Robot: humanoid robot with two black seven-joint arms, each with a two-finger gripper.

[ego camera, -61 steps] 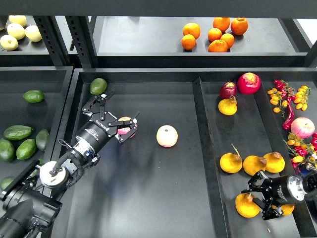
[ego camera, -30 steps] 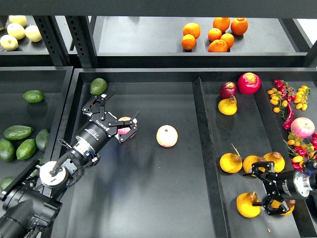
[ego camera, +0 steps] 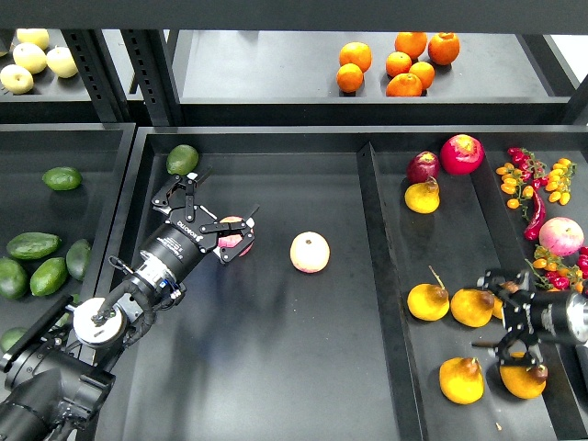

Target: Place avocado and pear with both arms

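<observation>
The avocado (ego camera: 33,245) lies in the left tray, long axis roughly left-right. The pear (ego camera: 460,379) sits in the right tray, narrow top pointing up-right. The left gripper (ego camera: 209,218) and right gripper (ego camera: 497,312) both stand spread, holding nothing

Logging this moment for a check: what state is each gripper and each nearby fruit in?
left gripper: open, fingers spread, holding nothing, an apple just behind the fingertips.
right gripper: open, among the pears, holding nothing.
apple: lying free mid-tray.
avocado: lying at the tray's far left corner.
pear: lying free, narrow end toward the right gripper.
</observation>
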